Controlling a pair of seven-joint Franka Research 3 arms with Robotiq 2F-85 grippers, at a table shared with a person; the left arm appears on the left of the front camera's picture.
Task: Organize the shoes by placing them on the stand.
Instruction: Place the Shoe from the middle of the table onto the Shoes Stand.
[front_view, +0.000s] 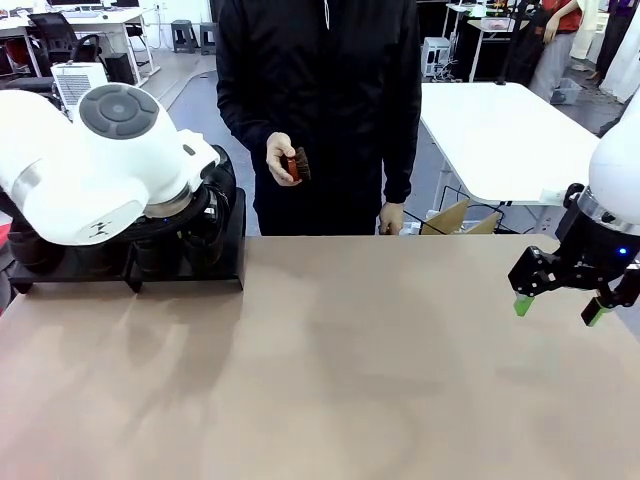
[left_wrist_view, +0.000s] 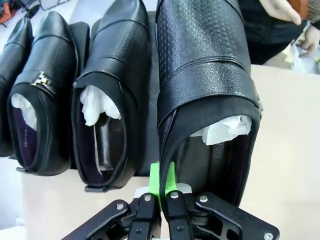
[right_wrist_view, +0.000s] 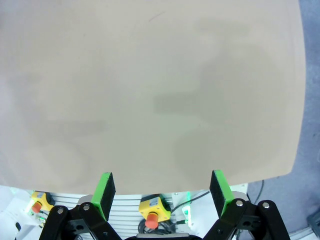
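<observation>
Several glossy black shoes stand side by side on the stand (left_wrist_view: 82, 35) in the left wrist view: one with a metal buckle (left_wrist_view: 42, 95), one stuffed with white paper (left_wrist_view: 110, 95), and a large textured shoe (left_wrist_view: 205, 85) closest to me. My left gripper (left_wrist_view: 162, 182) is shut on the heel rim of that large shoe, green pads pressed together on it. In the front view my left arm (front_view: 100, 160) covers most of the stand (front_view: 190, 265). My right gripper (front_view: 557, 303) (right_wrist_view: 162, 192) hangs open over the table's right side, nothing between its fingers.
A person stands at the far edge holding a small brown brush (front_view: 298, 165) in one hand; the other hand (front_view: 392, 218) hangs near the table edge. The tan tabletop (front_view: 340, 370) stretches between the arms. A white table (front_view: 500, 140) stands behind on the right.
</observation>
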